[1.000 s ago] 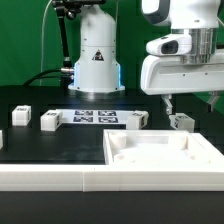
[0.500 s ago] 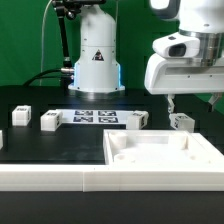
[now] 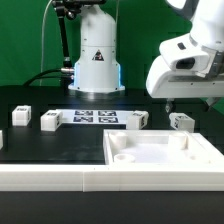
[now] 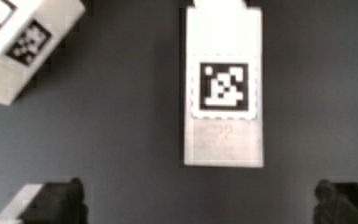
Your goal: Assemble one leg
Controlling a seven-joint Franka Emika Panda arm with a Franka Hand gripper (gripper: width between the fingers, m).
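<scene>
Fingers [image 4: 51, 203] stand spread wide and empty, hovering above the leg [image 3: 180, 121]. It lies on the black tabletop [image 3: 60, 140] toward its edge at the exterior view's right, just behind the large white square panel [image 3: 165, 150]. The reach-to-grasp step seems in hand. Next the fingers must descend, straddle the leg's long sides and close squarely.

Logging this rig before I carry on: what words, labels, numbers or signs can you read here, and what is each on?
No words or numbers can be read in either view.
Triangular warning sign on the white robot base: symbol too small to read.
Square black-and-white tags, patterns without letters: on the leg and the marker board.
</scene>
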